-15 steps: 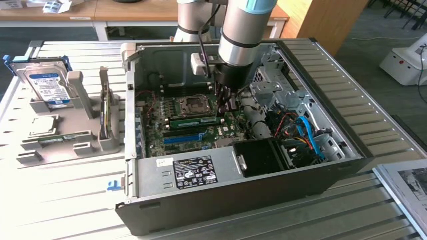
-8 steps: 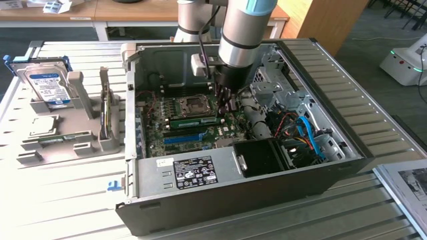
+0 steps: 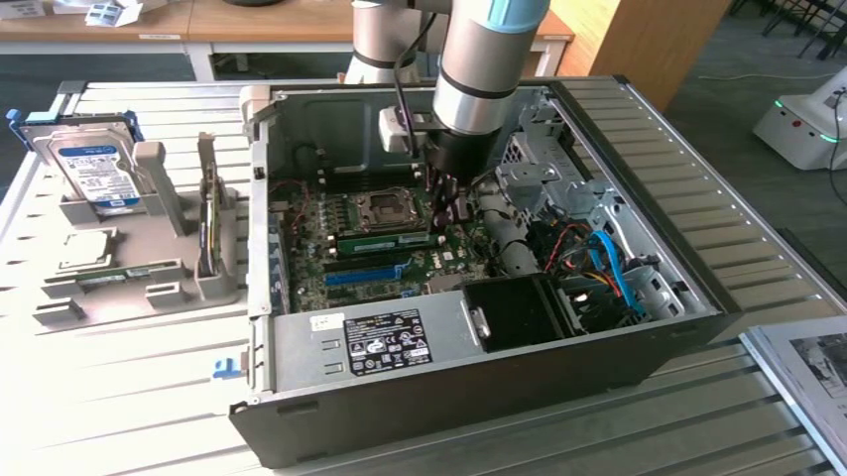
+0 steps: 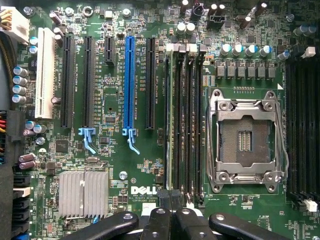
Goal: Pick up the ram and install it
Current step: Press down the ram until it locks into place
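The ram (image 3: pixel 384 239) is a long green stick standing on edge in a memory slot of the motherboard, just in front of the empty processor socket (image 3: pixel 387 206). In the wrist view the ram (image 4: pixel 170 115) appears edge-on in one slot of the black bank beside the socket (image 4: pixel 245 140). My gripper (image 3: pixel 443 211) reaches down into the open computer case and hangs over the ram's end on the exterior view's right. Its black fingers (image 4: pixel 161 196) are pressed together, so my gripper (image 4: pixel 170 197) is shut with nothing between them. Whether the tips touch the ram I cannot tell.
The case (image 3: pixel 463 397) lies open on a slatted white table. Inside are a power supply (image 3: pixel 384 342), a black fan shroud (image 3: pixel 523 312) and blue cables (image 3: pixel 616 273). A grey rack (image 3: pixel 173 288) at the exterior view's left holds a hard drive (image 3: pixel 93 174) and a thin green board (image 3: pixel 126 271).
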{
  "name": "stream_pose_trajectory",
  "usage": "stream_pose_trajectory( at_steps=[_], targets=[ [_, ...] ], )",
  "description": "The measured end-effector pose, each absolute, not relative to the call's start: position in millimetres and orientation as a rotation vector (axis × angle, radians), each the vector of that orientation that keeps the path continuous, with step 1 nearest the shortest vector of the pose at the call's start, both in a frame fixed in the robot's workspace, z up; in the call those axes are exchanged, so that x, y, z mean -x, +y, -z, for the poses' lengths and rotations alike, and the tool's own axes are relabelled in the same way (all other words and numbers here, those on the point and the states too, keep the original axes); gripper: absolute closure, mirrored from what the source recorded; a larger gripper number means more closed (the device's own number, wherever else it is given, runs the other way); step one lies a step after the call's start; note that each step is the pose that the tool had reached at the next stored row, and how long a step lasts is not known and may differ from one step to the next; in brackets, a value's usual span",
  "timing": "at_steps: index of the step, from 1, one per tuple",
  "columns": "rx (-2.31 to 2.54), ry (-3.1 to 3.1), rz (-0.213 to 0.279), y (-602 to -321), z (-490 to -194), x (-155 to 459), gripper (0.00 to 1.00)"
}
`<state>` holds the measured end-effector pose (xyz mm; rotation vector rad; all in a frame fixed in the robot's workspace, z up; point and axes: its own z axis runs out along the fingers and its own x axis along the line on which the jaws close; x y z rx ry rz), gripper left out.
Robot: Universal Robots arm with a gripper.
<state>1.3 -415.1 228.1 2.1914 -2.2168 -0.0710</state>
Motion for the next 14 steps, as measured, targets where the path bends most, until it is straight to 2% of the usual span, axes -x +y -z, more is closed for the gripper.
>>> stream_pose_trajectory(
  at_steps=[14],
  targets=[
    [-2.191,-2.217,0.071,-415.1,-226.1,-1.3,0.9]
  ],
)
